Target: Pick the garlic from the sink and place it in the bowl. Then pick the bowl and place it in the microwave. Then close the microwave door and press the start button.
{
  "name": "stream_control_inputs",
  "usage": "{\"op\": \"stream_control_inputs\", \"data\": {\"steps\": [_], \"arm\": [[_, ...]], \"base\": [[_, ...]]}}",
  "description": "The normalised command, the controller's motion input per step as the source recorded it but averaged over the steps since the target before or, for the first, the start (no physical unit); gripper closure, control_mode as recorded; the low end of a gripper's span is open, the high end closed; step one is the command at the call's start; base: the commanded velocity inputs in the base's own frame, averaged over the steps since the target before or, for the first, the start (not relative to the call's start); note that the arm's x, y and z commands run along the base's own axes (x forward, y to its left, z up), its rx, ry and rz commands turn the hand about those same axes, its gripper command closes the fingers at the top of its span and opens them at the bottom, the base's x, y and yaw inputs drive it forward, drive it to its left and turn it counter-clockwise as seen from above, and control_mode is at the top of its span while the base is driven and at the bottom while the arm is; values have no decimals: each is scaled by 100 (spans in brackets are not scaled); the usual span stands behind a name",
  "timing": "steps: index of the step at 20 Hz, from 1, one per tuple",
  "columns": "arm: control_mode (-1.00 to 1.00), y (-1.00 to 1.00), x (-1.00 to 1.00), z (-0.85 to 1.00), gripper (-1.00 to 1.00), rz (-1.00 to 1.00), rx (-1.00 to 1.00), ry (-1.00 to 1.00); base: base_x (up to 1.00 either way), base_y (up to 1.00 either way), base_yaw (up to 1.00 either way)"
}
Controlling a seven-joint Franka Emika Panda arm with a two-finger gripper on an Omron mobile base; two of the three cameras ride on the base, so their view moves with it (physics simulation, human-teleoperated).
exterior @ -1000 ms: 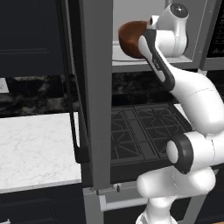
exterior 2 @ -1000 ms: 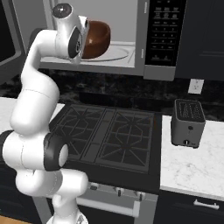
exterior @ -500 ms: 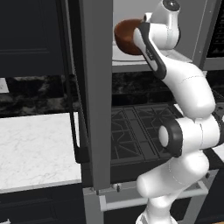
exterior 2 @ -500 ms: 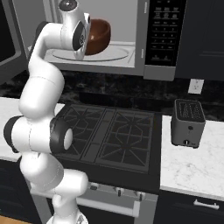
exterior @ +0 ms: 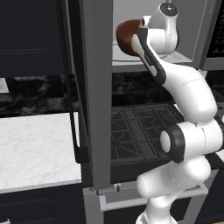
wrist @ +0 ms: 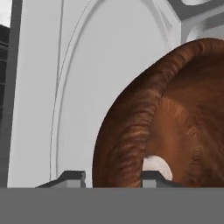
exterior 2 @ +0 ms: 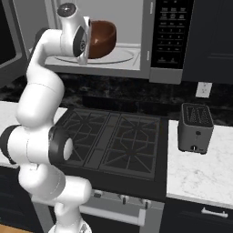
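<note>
The reddish-brown bowl (exterior: 126, 36) (exterior 2: 103, 38) (wrist: 175, 109) is inside the open microwave (exterior 2: 172, 36), over its round glass turntable (exterior 2: 123, 57) (wrist: 78, 87). The pale garlic (wrist: 158, 165) lies in the bottom of the bowl. My gripper (wrist: 113, 177) (exterior 2: 86, 45) straddles the bowl's near rim, one fingertip (wrist: 72, 176) outside and the other inside. A thin gap shows between the outer fingertip and the bowl's wall. The microwave door (exterior: 96, 87) stands swung open, seen edge-on at my left. The sink is out of view.
A black gas stove (exterior 2: 113, 141) lies under the microwave. A small grey toaster (exterior 2: 195, 128) stands on the white marble counter (exterior 2: 205, 168) at the right. More counter (exterior: 35, 144) runs behind the open door, whose dark handle (exterior: 76, 131) hangs down.
The arm's elbow has swung upward and closer to the microwave. The bowl has stayed almost in place inside. The fingers have loosened a little on its rim.
</note>
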Motion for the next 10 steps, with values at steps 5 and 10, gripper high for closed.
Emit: {"op": "stream_control_inputs", "data": {"steps": [5, 10], "arm": [[-100, 1, -9, 13, -100, 0, -4, -21], [-100, 11, -26, 46, -100, 0, -8, -19]], "base": [[0, 0, 0], [0, 0, 0]]}}
